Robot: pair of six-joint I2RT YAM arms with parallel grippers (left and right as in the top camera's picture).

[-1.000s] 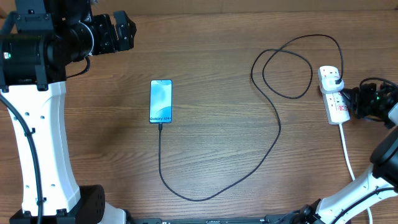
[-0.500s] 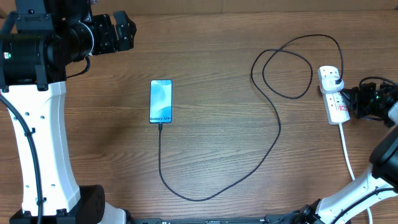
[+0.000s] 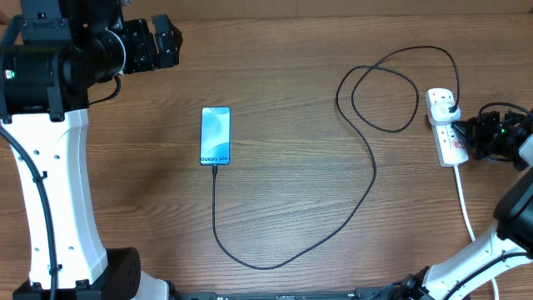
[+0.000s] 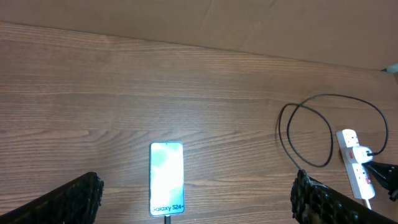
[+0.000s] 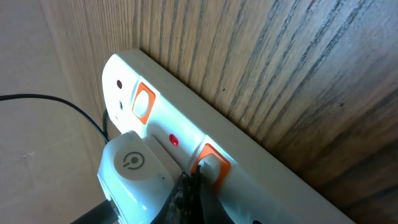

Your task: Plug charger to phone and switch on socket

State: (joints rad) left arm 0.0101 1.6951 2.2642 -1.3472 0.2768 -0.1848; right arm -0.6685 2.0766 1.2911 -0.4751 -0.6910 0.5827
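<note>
The phone lies flat at centre-left with its light blue screen up; it also shows in the left wrist view. The thin black charger cable is plugged into the phone's near end, loops across the table and runs to a plug seated in the white socket strip. My right gripper is shut, and its fingertips touch an orange-framed switch beside the white plug body. A small red light glows on the strip. My left gripper is open and empty, high above the phone.
The strip's thick white cord runs toward the front right edge. A second orange switch sits near the strip's end. A brown cardboard wall stands along the table's far edge. The left arm's white column stands at the left.
My right gripper has edged slightly toward the socket strip. The phone, the cable and the left arm have not moved.
</note>
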